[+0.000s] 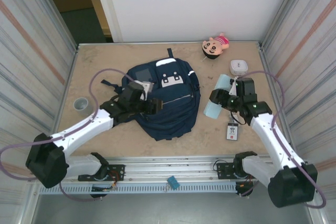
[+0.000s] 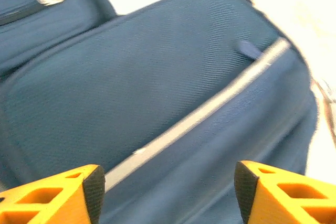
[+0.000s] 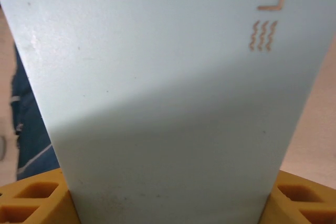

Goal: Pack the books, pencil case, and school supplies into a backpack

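Note:
The navy backpack (image 1: pixel 170 111) lies flat in the middle of the table, white patches on its top pocket. My left gripper (image 1: pixel 153 103) hovers over its front panel, open, with just blue fabric and a pale stripe (image 2: pixel 210 106) under the fingers (image 2: pixel 168 187). To the right of the backpack lies the pale teal pencil case (image 1: pixel 213 110). My right gripper (image 1: pixel 218 98) is shut on it: the case (image 3: pixel 168 77) spans the whole gap between both fingers (image 3: pixel 170 203). A small white pack of school supplies (image 1: pixel 232 131) lies on the table near the right arm. The books are out of view.
A grey round cup (image 1: pixel 80 104) stands at the left edge. A white square box (image 1: pixel 239 67) and a pink doll (image 1: pixel 215 45) sit at the back right. Corrugated walls close in both sides. A small blue item (image 1: pixel 173 183) rests on the front rail.

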Robot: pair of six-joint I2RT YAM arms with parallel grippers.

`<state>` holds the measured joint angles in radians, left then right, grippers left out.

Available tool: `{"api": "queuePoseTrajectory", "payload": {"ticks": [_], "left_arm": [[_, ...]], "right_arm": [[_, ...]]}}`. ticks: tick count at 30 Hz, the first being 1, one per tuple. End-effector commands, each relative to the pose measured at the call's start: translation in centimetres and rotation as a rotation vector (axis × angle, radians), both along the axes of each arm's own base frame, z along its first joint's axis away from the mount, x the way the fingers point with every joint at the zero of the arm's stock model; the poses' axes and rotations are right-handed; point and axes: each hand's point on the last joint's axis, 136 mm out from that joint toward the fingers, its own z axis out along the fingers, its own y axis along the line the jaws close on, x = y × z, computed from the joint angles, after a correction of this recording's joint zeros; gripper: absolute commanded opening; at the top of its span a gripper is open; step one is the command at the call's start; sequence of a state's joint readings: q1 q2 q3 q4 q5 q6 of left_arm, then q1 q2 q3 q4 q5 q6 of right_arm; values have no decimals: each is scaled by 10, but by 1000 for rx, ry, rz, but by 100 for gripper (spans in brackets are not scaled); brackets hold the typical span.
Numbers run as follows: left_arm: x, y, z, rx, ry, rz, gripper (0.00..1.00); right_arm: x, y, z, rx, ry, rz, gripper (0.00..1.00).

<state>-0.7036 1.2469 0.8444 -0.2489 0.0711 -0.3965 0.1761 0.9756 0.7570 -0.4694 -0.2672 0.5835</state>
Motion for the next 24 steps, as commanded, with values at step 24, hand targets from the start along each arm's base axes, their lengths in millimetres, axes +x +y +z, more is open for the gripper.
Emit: {"api": "queuePoseTrajectory", "payload": {"ticks": [24], "left_arm": [[6, -69, -34, 363, -123, -448, 93]], "right_arm": [[-8, 5, -6, 69, -3, 0, 55]]}}
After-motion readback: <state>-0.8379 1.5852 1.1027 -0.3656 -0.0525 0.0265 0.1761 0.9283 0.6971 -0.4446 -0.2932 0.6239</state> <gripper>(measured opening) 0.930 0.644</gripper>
